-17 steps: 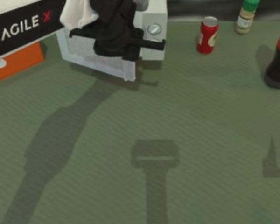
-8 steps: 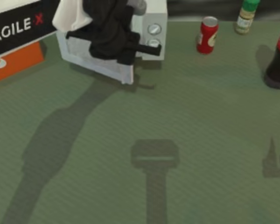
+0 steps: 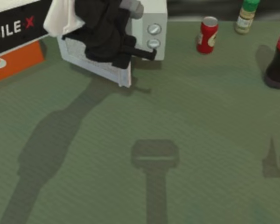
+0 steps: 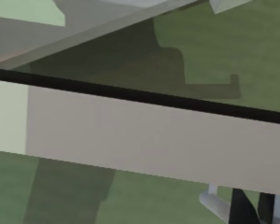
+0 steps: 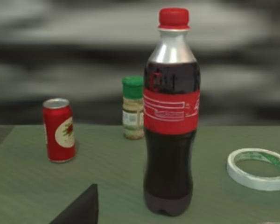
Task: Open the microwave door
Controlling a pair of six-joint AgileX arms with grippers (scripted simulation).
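Note:
The white microwave (image 3: 151, 16) stands at the back left of the table, its two silver knobs (image 3: 153, 36) showing. The microwave door (image 3: 95, 66), white-framed with a grey mesh window, stands swung partly out from the front, its free edge toward the table's middle. My left gripper (image 3: 130, 52) sits at that free edge, shut on the door's silver handle (image 4: 214, 205). In the left wrist view, black fingers (image 4: 239, 210) straddle the handle under the door's pale edge (image 4: 154, 135). My right arm is out of the top view; its wrist view shows one black fingertip (image 5: 81, 207).
A red can (image 3: 207, 35) and a green-lidded spice jar (image 3: 247, 16) stand right of the microwave. A cola bottle (image 3: 279, 56) is at the far right, with a roll of tape (image 5: 259, 168) beside it. An orange box (image 3: 16, 63) lies left of the microwave.
My left gripper has moved left with the handle, and the door has swung further out. The lower knob, covered earlier, now shows.

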